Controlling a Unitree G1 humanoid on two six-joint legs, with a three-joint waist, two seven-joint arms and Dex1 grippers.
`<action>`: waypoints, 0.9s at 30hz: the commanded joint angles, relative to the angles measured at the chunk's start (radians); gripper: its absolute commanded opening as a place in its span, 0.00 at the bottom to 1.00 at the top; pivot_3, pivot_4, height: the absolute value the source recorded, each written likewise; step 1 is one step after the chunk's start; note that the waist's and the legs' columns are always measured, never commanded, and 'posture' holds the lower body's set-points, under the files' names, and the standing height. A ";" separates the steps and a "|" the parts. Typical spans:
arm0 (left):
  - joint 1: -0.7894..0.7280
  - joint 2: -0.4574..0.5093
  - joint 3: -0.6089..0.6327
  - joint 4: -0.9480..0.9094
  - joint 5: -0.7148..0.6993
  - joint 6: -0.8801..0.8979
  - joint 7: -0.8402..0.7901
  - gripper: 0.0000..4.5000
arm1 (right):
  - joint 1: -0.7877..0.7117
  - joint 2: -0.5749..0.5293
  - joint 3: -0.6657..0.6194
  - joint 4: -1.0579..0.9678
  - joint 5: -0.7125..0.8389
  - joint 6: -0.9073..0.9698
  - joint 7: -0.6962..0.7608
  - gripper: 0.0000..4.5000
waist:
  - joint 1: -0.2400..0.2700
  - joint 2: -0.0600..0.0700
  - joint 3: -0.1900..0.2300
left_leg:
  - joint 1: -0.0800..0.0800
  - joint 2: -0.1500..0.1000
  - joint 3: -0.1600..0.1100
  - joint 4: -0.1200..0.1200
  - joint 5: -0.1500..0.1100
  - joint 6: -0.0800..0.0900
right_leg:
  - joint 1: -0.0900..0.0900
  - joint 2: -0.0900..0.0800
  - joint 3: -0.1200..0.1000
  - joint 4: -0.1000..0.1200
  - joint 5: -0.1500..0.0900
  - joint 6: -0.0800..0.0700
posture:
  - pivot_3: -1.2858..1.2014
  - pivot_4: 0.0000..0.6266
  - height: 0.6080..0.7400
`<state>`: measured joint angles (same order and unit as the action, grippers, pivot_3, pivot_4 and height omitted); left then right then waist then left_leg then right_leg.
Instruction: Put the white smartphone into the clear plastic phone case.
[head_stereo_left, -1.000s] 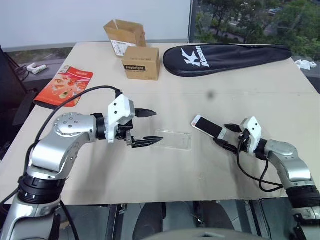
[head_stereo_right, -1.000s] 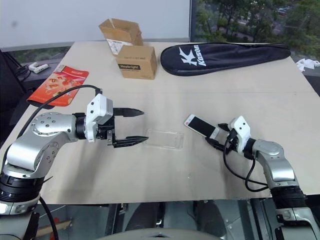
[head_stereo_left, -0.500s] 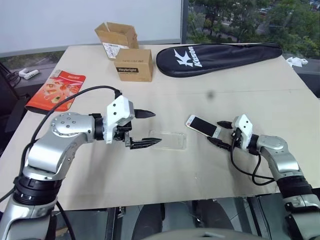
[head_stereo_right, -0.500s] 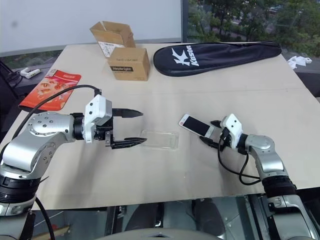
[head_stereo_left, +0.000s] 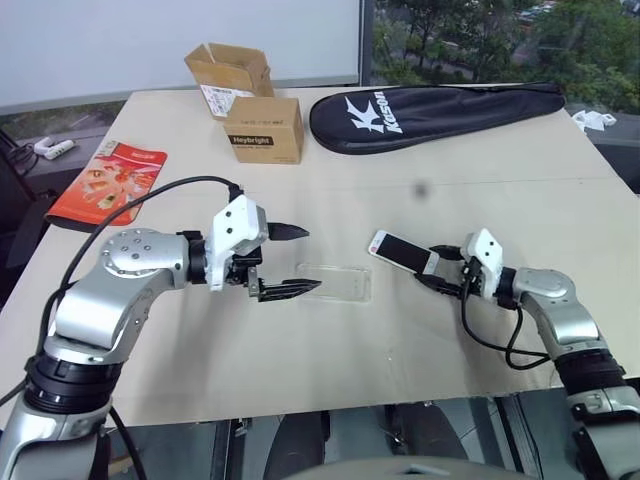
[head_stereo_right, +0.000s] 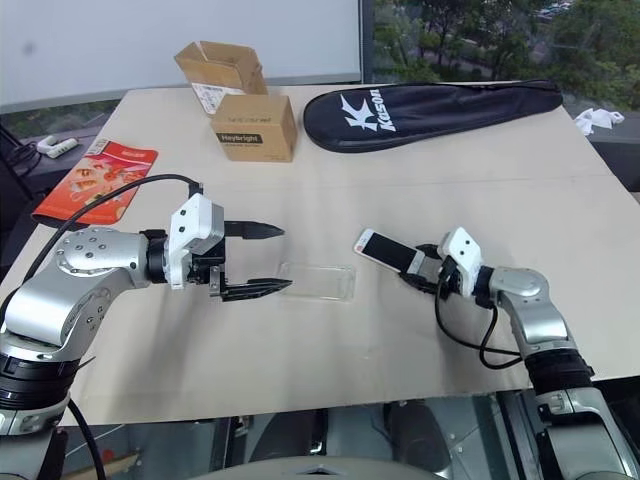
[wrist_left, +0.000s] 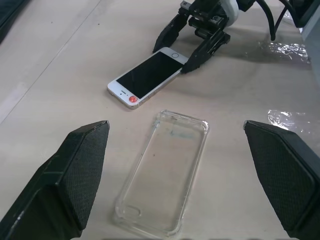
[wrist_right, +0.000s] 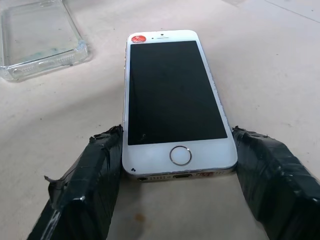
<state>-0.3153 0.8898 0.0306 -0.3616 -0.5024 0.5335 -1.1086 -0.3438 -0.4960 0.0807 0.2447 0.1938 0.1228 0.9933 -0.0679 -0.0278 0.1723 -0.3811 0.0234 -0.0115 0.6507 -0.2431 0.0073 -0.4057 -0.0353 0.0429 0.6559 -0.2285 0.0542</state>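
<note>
Right hand (wrist_right: 165, 200) bracketed the home-button end of the white smartphone (wrist_right: 172, 100), which lay flat on the desk (head_stereo_left: 420, 340), fingers at its long edges; true pinch could not be told. Left hand (head_stereo_left: 290, 260) hung spread wide, its lower finger at the near end of the clear plastic phone case (wrist_left: 162, 170). Bare desk lay between case and phone.

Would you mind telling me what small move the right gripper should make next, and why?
Probably finish closing on the phone: the right gripper has a finger at each long edge of its home-button end, and the phone lies flat on the table beside the empty case.
</note>
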 joint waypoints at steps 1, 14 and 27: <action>0.003 0.022 0.030 0.003 0.006 -0.024 -0.008 1.00 | -0.022 0.019 0.017 -0.030 0.014 0.024 0.008 0.66 | 0.000 0.000 0.000 | 0.000 0.000 0.000 0.000 0.000 0.000 | 0.000 0.000 0.000 0.000 0.000 0.000 | 0.52 0.24 1.00; -0.083 0.049 0.025 0.150 -0.015 -0.015 -0.083 1.00 | -0.132 0.001 0.016 -0.227 0.117 0.159 0.084 0.66 | 0.030 0.002 0.002 | -0.016 0.000 0.001 0.000 0.000 0.000 | -0.014 0.000 0.000 -0.001 0.001 0.000 | 0.52 0.24 1.00; -0.291 -0.082 -0.146 0.322 0.076 -0.157 -0.229 0.01 | -0.147 -0.031 0.155 -0.322 0.069 0.166 0.152 0.66 | 0.036 0.002 0.002 | -0.018 0.000 0.000 0.001 0.000 0.000 | -0.015 0.000 -0.002 -0.002 0.001 0.000 | 0.52 0.24 1.00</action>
<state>-0.5700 0.8161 -0.0993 -0.0542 -0.4503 0.4213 -1.3124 -0.4684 -0.5216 0.2302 -0.0523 0.2701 0.3032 1.1322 -0.0317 -0.0259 0.1746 -0.3988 0.0229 -0.0116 0.6517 -0.2431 0.0072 -0.4204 -0.0357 0.0410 0.6544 -0.2278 0.0547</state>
